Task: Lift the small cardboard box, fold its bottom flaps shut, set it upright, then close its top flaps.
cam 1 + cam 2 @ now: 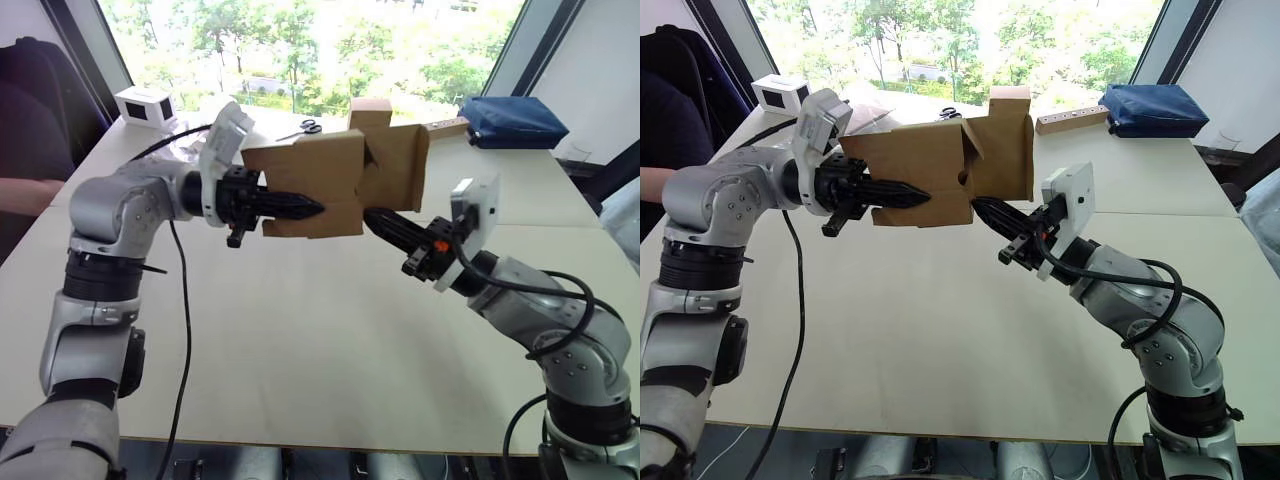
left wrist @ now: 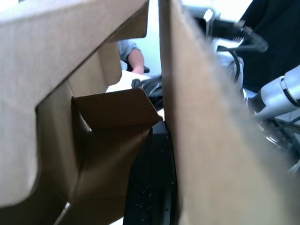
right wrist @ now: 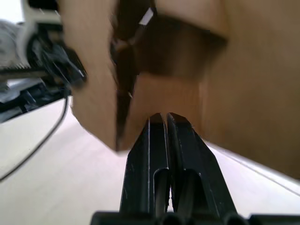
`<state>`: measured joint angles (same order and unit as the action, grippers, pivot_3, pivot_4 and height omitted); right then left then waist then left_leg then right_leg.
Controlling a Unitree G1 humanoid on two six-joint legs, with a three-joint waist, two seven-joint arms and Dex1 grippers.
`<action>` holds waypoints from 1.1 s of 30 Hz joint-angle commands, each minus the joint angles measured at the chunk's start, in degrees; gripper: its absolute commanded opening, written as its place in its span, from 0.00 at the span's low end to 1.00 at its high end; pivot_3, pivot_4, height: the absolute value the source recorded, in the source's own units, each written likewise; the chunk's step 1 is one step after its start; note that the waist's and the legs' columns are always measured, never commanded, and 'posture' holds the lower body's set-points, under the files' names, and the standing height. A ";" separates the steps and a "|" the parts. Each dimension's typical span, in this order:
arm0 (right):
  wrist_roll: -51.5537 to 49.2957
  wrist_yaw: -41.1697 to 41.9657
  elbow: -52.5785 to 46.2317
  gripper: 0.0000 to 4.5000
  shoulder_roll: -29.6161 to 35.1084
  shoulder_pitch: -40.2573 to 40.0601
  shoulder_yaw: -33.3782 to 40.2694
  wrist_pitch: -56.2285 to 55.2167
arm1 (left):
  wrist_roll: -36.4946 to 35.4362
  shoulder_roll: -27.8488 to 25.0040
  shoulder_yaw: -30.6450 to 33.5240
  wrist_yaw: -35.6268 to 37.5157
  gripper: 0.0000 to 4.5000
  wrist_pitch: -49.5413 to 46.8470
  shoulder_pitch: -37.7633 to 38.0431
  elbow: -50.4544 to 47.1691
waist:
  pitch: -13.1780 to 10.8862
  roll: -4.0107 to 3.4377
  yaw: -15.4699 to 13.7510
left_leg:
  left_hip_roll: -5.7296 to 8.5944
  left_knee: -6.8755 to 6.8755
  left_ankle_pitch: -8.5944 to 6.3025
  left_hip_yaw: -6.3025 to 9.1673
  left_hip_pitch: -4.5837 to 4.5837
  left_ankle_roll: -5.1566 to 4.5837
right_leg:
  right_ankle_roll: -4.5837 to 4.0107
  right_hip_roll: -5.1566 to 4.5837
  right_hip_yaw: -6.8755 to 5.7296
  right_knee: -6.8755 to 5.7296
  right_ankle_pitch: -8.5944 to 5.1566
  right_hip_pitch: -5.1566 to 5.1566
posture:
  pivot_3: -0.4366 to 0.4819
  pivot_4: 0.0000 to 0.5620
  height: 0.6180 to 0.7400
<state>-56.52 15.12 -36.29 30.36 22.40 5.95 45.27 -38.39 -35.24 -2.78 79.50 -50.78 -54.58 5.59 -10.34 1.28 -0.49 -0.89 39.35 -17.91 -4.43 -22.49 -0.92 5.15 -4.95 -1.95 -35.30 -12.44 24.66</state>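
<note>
The small cardboard box (image 1: 330, 180) hangs in the air over the table's far half, plain brown, with its flaps splayed open at several angles. My left gripper (image 1: 303, 208) reaches in from the left and is shut on one of its walls; in the left wrist view one black finger (image 2: 152, 187) lies against the cardboard panel (image 2: 206, 122). From the lower right, my right gripper (image 3: 161, 117) is shut with nothing between its fingers. Its tips (image 1: 372, 214) touch the box's lower right edge.
A tan cardboard cube (image 1: 370, 110), scissors (image 1: 310, 127), a long tan block (image 1: 447, 125) and a blue bag (image 1: 512, 121) lie at the table's far side. A white box (image 1: 144, 105) sits far left. A person's arm (image 1: 25, 193) shows at the left edge.
</note>
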 commanded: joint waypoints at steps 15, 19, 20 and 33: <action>-6.97 6.78 -3.65 0.02 11.74 -0.29 8.62 2.74 | 1.29 -1.52 0.54 0.99 0.00 3.20 -2.14 2.62 | -0.01 -0.01 -0.15 | 0.02 0.00 0.00 -0.02 -0.01 0.00 | 0.00 -0.04 0.00 0.02 0.00 -0.01 | 0.48 0.27 1.00; -19.41 5.39 0.50 0.02 14.76 -0.84 18.03 2.89 | 1.29 -2.12 0.68 1.66 0.00 3.70 -2.63 3.36 | -0.02 0.00 -0.16 | -0.01 0.00 0.00 0.02 -0.01 0.00 | 0.00 -0.02 -0.02 0.01 0.00 -0.01 | 0.48 0.27 1.00; -18.80 4.36 2.32 0.02 14.38 -0.74 19.32 1.88 | 1.11 -2.21 0.80 1.68 0.00 3.62 -2.68 3.25 | -0.02 0.00 -0.17 | -0.02 0.00 0.00 0.02 0.00 0.00 | 0.00 -0.02 -0.02 0.01 0.00 -0.01 | 0.48 0.27 1.00; 4.65 0.97 18.49 0.02 4.32 5.08 10.04 -9.23 | -1.18 -2.68 1.38 0.98 0.00 1.32 -2.81 -0.18 | -0.03 -0.03 0.28 | -0.01 0.02 0.00 -0.03 0.00 0.00 | 0.01 0.02 0.03 -0.03 0.00 0.02 | 0.48 0.27 1.00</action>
<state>-54.04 15.16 -17.63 35.74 25.80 17.74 37.49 -38.25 -37.17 -3.09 80.12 -49.50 -55.53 6.72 -10.37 1.25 -0.21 -0.89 39.37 -17.91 -4.46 -22.49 -0.92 5.16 -4.93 -1.92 -35.32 -12.44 24.68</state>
